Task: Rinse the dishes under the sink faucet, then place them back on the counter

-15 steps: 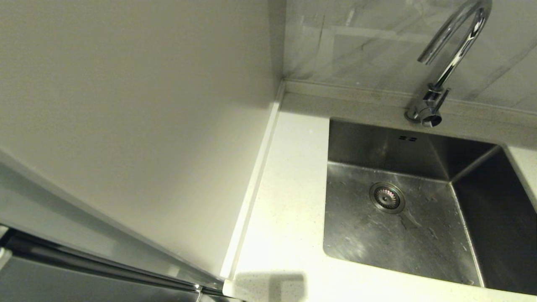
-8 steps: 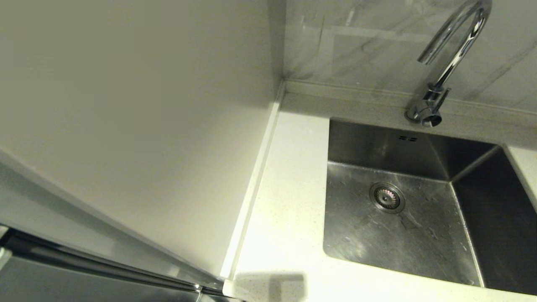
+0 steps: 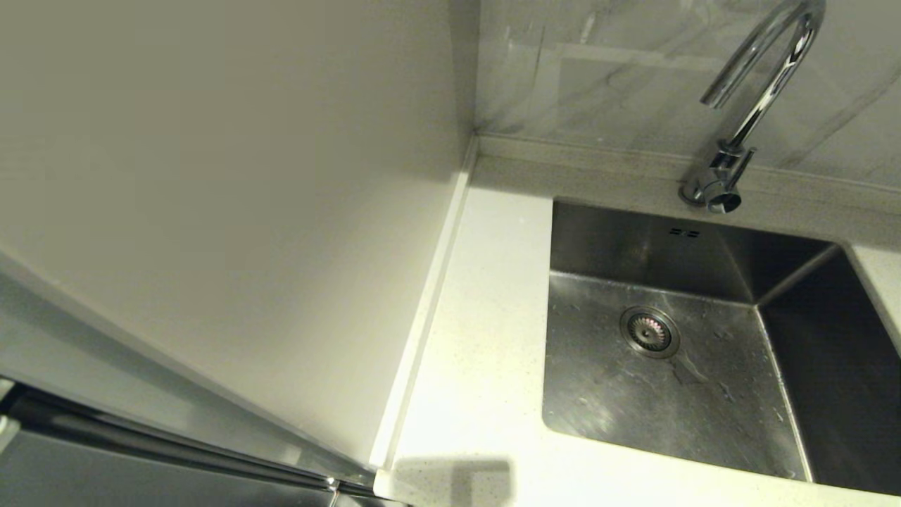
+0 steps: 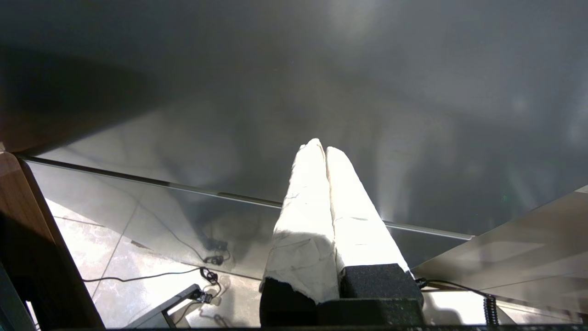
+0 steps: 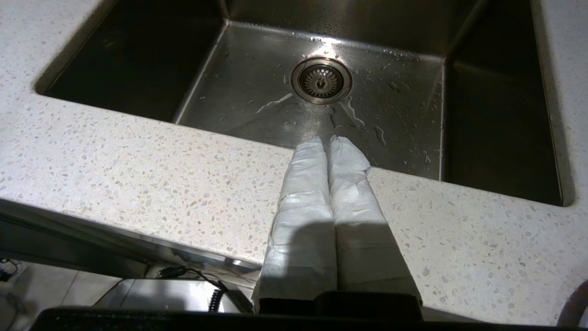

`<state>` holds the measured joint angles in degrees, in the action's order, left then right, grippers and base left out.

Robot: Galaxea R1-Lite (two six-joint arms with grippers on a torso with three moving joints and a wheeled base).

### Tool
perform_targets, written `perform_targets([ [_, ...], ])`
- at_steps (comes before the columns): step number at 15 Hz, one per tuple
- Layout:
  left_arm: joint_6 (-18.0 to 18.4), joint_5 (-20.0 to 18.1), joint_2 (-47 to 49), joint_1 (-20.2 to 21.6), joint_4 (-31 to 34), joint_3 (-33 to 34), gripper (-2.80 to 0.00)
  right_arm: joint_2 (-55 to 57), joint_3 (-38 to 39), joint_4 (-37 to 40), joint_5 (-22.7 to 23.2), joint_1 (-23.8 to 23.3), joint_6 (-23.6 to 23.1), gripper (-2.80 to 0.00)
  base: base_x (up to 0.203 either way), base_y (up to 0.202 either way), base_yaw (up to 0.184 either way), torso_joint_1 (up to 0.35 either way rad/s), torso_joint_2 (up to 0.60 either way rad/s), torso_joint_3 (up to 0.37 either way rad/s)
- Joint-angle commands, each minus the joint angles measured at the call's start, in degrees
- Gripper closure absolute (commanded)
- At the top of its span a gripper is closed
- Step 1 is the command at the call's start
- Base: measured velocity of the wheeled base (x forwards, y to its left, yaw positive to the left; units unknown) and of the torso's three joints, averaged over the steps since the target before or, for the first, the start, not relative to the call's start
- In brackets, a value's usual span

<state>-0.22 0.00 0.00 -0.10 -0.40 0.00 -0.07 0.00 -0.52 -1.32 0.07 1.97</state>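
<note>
Right now neither of my arms shows from the head, and the only sign of a dish is what looks like a dark curved rim at the lower right edge of the right wrist view: no plate, no bowl in the sink (image 3: 676,380) or on the strip of counter (image 3: 486,338) to its left. The sink is empty apart from scattered water drops and thin trails around the drain strainer (image 5: 321,80), and no water runs from the faucet (image 3: 746,105) that arches over its back edge. My right gripper (image 5: 328,140) hangs over the counter's front strip just before the sink, its two white-wrapped fingers pressed together with nothing between them, the tips aimed toward the drain. My left gripper (image 4: 320,146) is well away from the sink, down in front of a dark cabinet front with floor and cables below it; its fingers are likewise pressed flat against each other and hold nothing. Judging by the wet basin, the mostly bare counter and both grippers empty, I cannot tell whether I stand at the very beginning, with the dishes yet to be rinsed, or at the end, with them set down on the counter. If rinsing remains, the next move calls for reaching a dish first, most likely the one that seems to show at the edge of the right wrist view. Then I would spread the right fingers, take the dish by its rim and carry it under the spout. The faucet's lever also needs turning before any rinsing can happen.
</note>
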Motion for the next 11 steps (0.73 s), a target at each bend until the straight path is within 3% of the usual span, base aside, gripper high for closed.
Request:
perform_targets([
  [1, 0.0, 0.0, 0.0, 0.0, 0.0, 0.2, 0.0, 0.1, 0.1, 0.0, 0.1, 0.0, 0.0, 0.0, 0.0, 0.0, 0.0, 0.0, 0.0, 0.0],
  [11, 0.0, 0.0, 0.0, 0.0, 0.1, 0.2, 0.0, 0.1, 0.1, -0.1, 0.1, 0.0, 0.0, 0.0, 0.0, 0.0, 0.0, 0.0, 0.0, 0.0],
])
